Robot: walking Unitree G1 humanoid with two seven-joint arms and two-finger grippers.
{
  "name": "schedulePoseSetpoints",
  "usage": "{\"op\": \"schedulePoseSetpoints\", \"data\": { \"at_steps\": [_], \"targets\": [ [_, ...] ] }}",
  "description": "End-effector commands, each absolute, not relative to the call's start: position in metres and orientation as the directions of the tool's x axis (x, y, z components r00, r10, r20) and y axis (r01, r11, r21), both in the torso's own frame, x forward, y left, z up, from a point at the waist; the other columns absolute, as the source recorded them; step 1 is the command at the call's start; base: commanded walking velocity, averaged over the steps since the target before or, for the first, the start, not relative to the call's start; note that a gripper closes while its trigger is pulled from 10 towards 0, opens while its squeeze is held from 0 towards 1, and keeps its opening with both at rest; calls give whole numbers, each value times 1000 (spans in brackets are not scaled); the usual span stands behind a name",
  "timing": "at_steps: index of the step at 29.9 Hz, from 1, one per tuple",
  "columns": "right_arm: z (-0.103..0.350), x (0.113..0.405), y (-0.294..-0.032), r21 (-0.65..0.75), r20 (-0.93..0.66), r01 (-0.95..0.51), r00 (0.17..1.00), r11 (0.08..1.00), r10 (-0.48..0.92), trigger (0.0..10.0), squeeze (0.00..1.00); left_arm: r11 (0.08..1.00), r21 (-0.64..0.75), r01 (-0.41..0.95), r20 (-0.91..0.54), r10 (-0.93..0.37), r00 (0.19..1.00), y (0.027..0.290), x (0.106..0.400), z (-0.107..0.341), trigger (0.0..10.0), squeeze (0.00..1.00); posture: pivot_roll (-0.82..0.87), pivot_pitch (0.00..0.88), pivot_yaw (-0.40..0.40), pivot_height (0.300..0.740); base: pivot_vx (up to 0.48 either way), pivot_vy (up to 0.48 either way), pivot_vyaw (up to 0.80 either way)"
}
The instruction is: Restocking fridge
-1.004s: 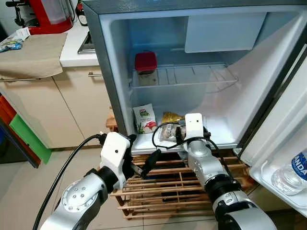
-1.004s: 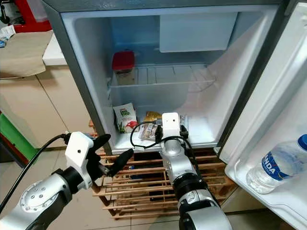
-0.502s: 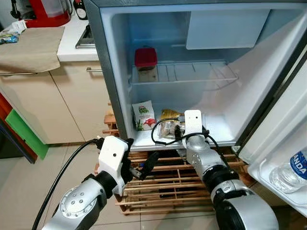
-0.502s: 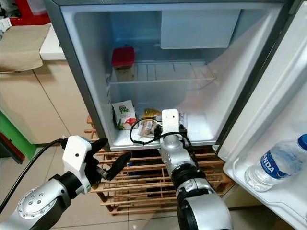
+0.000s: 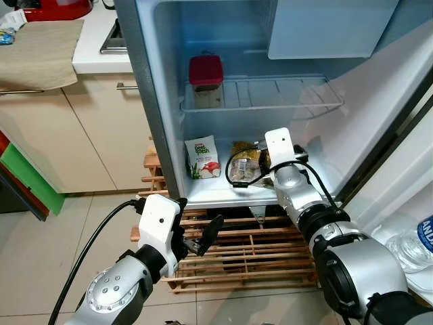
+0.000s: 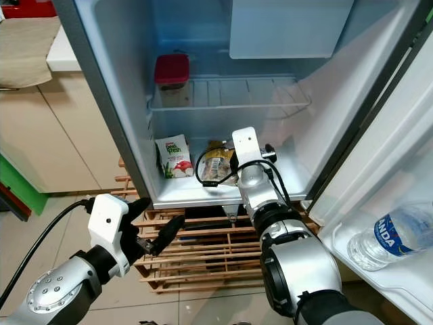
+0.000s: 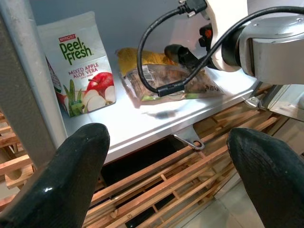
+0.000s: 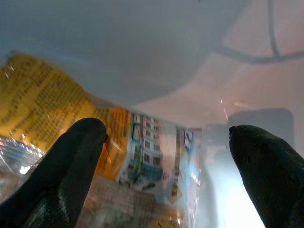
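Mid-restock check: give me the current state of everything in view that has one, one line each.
Fridge door: open.
Red-lidded container: closed, upright on the wire shelf.
Peel Fresh juice carton: upright on the fridge floor.
Snack bag: lying flat beside the carton.
Water bottle: capped, standing in the door rack.
Left pincer: open, empty, outside the fridge.
Right pincer: open over the snack bag.

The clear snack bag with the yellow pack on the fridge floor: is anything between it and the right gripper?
Nothing visible. The right gripper is open directly over the clear snack bag with the yellow pack on the white fridge floor; the juice carton stands apart.
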State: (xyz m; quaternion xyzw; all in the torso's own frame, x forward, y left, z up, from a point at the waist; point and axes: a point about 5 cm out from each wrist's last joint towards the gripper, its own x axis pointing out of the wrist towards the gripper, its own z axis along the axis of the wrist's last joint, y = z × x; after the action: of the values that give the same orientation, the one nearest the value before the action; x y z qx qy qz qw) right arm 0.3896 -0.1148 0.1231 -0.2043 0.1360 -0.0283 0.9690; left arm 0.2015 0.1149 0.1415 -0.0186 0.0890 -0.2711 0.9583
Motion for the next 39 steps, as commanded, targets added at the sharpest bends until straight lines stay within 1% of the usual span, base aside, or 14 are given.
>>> {"op": "schedulePoseSetpoints", "data": {
  "at_steps": [1, 3, 8, 9, 10, 11, 12, 13, 16, 18, 25, 27, 30, 39],
  "targets": [
    [124, 390, -114, -444, -243, -18, 965, 896, -102, 10000, 0, 848, -82, 523, -155, -529, 834, 112, 198, 144, 10000, 0, 54, 155, 8, 740, 0, 0, 0],
    [127, 392, -117, -508, -221, -28, 970, 861, -99, 10000, 0, 849, -86, 522, -154, -529, 835, 111, 198, 144, 10000, 0, 53, 154, 5, 740, 0, 0, 0],
    [142, 398, -117, -503, -168, -4, 981, 864, -93, 10000, 0, 851, -83, 519, -151, -525, 838, 110, 199, 144, 10000, 0, 54, 146, -4, 740, 0, 0, 0],
    [153, 401, -112, -421, -135, 16, 988, 907, -80, 10000, 0, 854, -81, 513, -147, -520, 842, 111, 200, 144, 10000, 0, 41, 140, -8, 740, 0, 0, 0],
    [153, 401, -112, -421, -135, 16, 988, 907, -80, 10000, 0, 854, -81, 513, -147, -520, 842, 111, 200, 144, 10000, 0, 41, 140, -8, 740, 0, 0, 0],
    [155, 401, -110, -357, -137, 23, 988, 934, -77, 10000, 0, 855, -81, 512, -145, -519, 843, 111, 201, 144, 10000, 0, 36, 137, -7, 740, 0, 0, 0],
    [151, 398, -104, -180, -172, 31, 983, 983, -62, 10000, 0, 853, -78, 516, -139, -522, 842, 110, 203, 144, 10000, 0, 27, 130, -8, 740, 0, 0, 0],
    [151, 398, -104, -180, -172, 31, 983, 983, -62, 10000, 0, 853, -78, 516, -139, -522, 842, 110, 203, 144, 10000, 0, 27, 130, -8, 740, 0, 0, 0],
    [152, 392, -97, 57, -181, 49, 983, 997, -38, 10000, 0, 853, -70, 517, -134, -522, 842, 109, 206, 144, 10000, 0, 20, 125, -7, 740, 0, 0, 0],
    [155, 388, -98, 136, -181, 73, 982, 988, -48, 10000, 0, 855, -67, 514, -134, -518, 845, 110, 208, 143, 10000, 0, 13, 119, -7, 740, 0, 0, 0],
    [161, 357, -119, 130, -136, 122, 985, 984, -104, 10000, 0, 856, -66, 513, -127, -517, 846, 110, 211, 142, 10000, 0, -16, 102, -9, 740, 0, 0, 0],
    [143, 352, -129, 119, -204, 158, 970, 980, -132, 10000, 0, 853, -69, 517, -125, -522, 844, 108, 212, 141, 10000, 0, -31, 97, -7, 740, 0, 0, 0],
    [119, 338, -129, 205, -354, 192, 929, 960, -110, 10000, 0, 845, -68, 531, -121, -535, 836, 106, 214, 140, 10000, 0, -33, 97, -2, 740, 0, 0, 0],
    [108, 306, -130, 124, -456, 168, 885, 978, -94, 10000, 0, 849, -66, 524, -125, -528, 840, 109, 212, 139, 10000, 0, -33, 95, -6, 740, 0, 0, 0]
  ]
}}
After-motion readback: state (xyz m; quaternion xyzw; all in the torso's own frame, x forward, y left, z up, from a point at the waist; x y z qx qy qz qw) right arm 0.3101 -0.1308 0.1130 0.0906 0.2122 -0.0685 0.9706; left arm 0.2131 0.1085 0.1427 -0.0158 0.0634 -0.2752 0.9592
